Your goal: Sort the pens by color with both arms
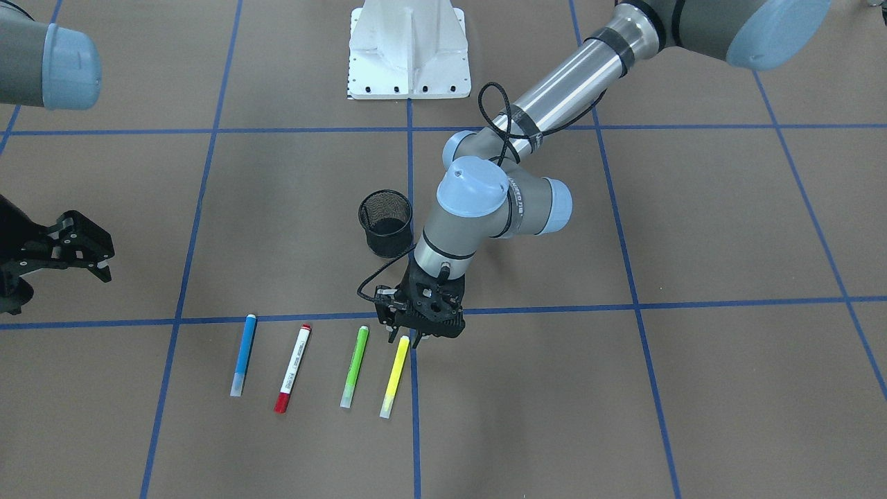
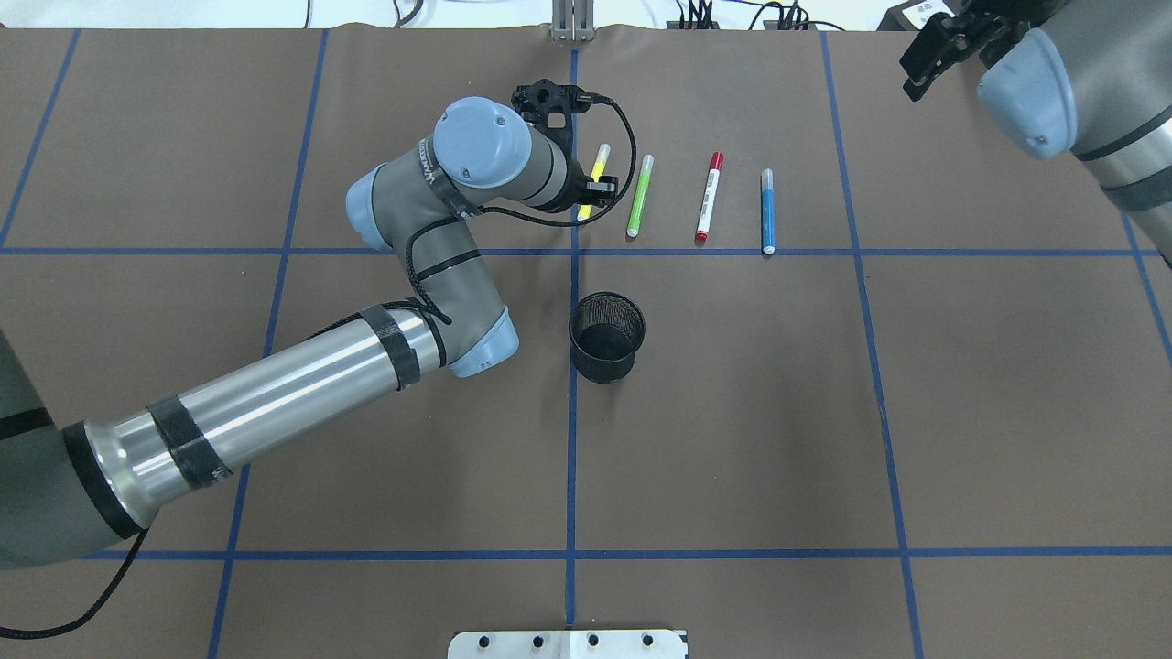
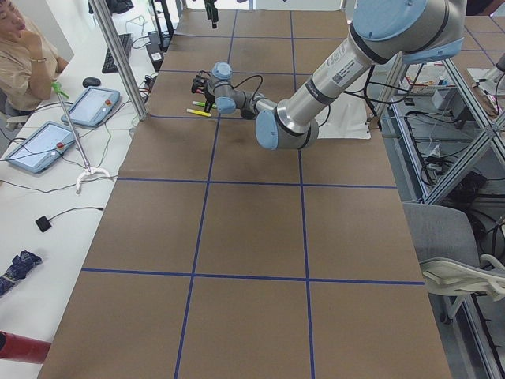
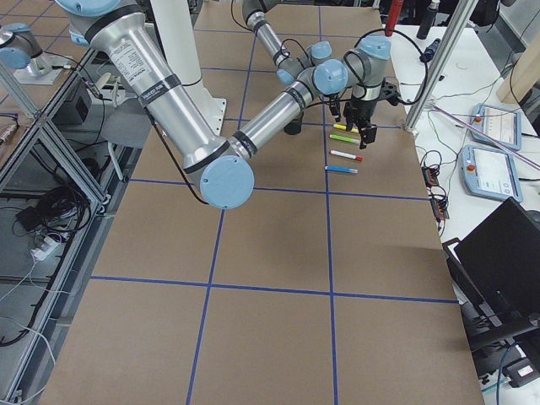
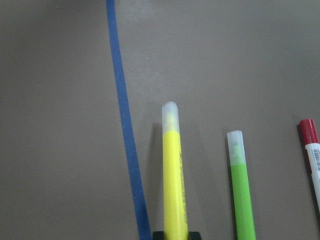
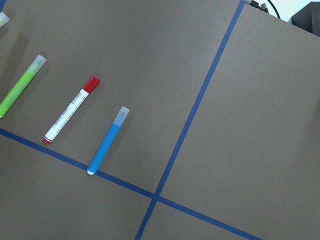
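Note:
Four pens lie in a row on the brown table: blue [image 1: 244, 353], white-barrelled with red ends [image 1: 293, 369], green [image 1: 355, 366] and yellow [image 1: 395, 378]. My left gripper [image 1: 405, 338] points down over the yellow pen's end nearest the cup. In the left wrist view its black fingertips [image 5: 194, 235] hover open above the yellow pen [image 5: 174, 180], which lies flat on the table beside the green pen [image 5: 242, 190]. My right gripper [image 1: 102, 258] hangs open and empty, well off to the side of the blue pen [image 6: 107, 142].
A black mesh cup [image 1: 385, 223] stands upright just behind the pen row, close to my left wrist. The white mounting pedestal [image 1: 409, 52] is at the robot's edge. Blue tape lines [image 2: 572, 412] grid the table. An operator [image 3: 24, 55] sits beyond the far edge.

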Action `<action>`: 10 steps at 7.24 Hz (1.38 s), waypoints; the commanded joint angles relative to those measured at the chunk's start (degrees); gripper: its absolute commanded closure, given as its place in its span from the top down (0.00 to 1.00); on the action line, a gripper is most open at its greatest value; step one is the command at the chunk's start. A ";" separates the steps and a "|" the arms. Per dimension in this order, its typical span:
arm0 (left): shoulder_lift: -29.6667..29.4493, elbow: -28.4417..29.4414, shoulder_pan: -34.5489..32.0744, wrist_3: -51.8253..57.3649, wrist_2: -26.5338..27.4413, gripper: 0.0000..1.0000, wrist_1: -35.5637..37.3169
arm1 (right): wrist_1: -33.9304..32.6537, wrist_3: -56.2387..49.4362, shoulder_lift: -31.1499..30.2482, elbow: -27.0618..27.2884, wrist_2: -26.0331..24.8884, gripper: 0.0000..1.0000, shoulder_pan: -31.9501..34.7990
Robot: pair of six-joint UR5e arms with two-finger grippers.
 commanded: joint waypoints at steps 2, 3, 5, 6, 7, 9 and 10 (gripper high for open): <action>0.03 -2.80 -1.01 -0.17 0.06 1.00 0.08 | 0.00 -0.26 0.00 -0.20 0.00 1.00 0.00; 0.73 -5.77 -2.85 -0.17 -3.51 1.00 2.87 | 0.00 -0.70 0.00 -0.38 0.00 1.00 0.00; 7.29 -17.16 -8.38 2.53 -18.25 1.00 20.21 | 2.00 -1.57 -2.27 -0.38 0.09 1.00 0.61; 12.98 -25.41 -10.49 8.12 -21.88 1.00 26.91 | 4.28 -3.32 -4.81 -0.47 0.09 1.00 1.83; 18.35 -33.32 -13.47 14.18 -25.40 1.00 34.98 | 4.92 -7.08 -7.19 -0.47 0.18 1.00 3.58; 27.93 -47.57 -17.79 27.88 -26.84 1.00 48.89 | 5.53 -17.70 -13.16 -0.47 0.79 1.00 8.41; 32.77 -51.99 -20.51 34.22 -26.93 1.00 52.60 | 7.54 -19.32 -16.84 -0.38 0.88 1.00 10.44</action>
